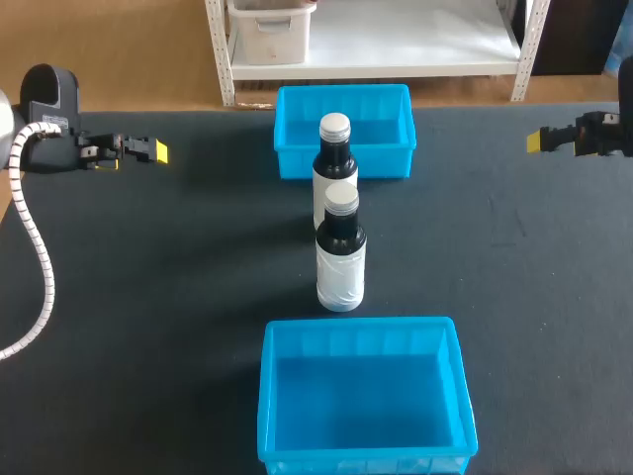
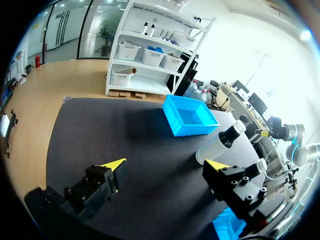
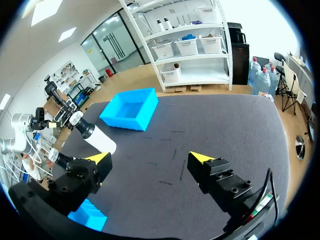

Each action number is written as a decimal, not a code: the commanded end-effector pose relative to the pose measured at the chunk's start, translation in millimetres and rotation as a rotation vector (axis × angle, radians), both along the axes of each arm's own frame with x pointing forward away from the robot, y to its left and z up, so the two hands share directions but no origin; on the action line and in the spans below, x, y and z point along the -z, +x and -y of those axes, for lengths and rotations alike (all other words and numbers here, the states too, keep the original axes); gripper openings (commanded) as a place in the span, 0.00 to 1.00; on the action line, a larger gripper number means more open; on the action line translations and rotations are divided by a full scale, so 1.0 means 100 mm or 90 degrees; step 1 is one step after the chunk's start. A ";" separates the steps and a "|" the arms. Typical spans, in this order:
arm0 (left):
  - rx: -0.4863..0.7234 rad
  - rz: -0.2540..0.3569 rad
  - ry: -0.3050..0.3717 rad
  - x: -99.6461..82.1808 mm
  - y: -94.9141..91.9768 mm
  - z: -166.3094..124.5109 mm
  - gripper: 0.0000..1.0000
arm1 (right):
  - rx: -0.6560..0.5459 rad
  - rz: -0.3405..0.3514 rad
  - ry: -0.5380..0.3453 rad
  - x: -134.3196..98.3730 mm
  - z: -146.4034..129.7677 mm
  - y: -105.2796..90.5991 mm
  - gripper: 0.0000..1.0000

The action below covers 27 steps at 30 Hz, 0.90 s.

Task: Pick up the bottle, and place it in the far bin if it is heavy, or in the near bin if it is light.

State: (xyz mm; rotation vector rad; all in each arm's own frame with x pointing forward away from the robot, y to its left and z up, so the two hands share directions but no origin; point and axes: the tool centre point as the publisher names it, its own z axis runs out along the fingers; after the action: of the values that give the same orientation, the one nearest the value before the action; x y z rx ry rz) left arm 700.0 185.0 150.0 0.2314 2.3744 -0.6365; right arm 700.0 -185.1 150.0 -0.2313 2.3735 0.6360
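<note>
Now I'm holding my left gripper (image 2: 166, 164) and right gripper (image 3: 150, 157) wide open and empty, judging the nearer bottle (image 1: 340, 259) stiff, slick, weight unknown, so gripping its labelled body looks safest.

near bin (image 1: 366, 406), far bin (image 1: 297, 163): smooth glossy plastic; near bottle (image 1: 340, 259), far bottle (image 1: 334, 158): glossy, smooth; table (image 1: 178, 267): matt, cloth-like

Bright, even light from overhead covers the dark table (image 1: 148, 317). The near bin (image 1: 272, 396) and far bin (image 1: 292, 158) cast only faint, soft shadows on it. In the left wrist view the room behind the table washes out to white glare.
</note>
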 end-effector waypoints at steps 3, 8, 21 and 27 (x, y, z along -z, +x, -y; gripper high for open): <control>0.000 0.000 0.000 0.00 0.00 0.00 1.00 | 0.000 0.000 0.000 0.00 0.00 0.00 1.00; 0.000 0.000 0.000 0.00 0.00 0.00 1.00 | 0.000 0.000 0.000 0.00 0.00 0.00 1.00; 0.000 0.000 0.000 0.00 0.00 0.00 1.00 | -0.044 0.015 0.008 -0.03 0.01 -0.01 1.00; 0.000 0.000 0.000 0.00 0.00 0.00 1.00 | -0.099 0.033 0.050 -0.08 0.04 -0.02 1.00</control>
State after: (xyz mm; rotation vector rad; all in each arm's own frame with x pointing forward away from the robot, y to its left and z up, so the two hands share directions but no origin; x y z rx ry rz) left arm 700.0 185.0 150.0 0.2314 2.3744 -0.6365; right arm 696.2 -181.4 159.7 -0.3315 2.3322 0.6334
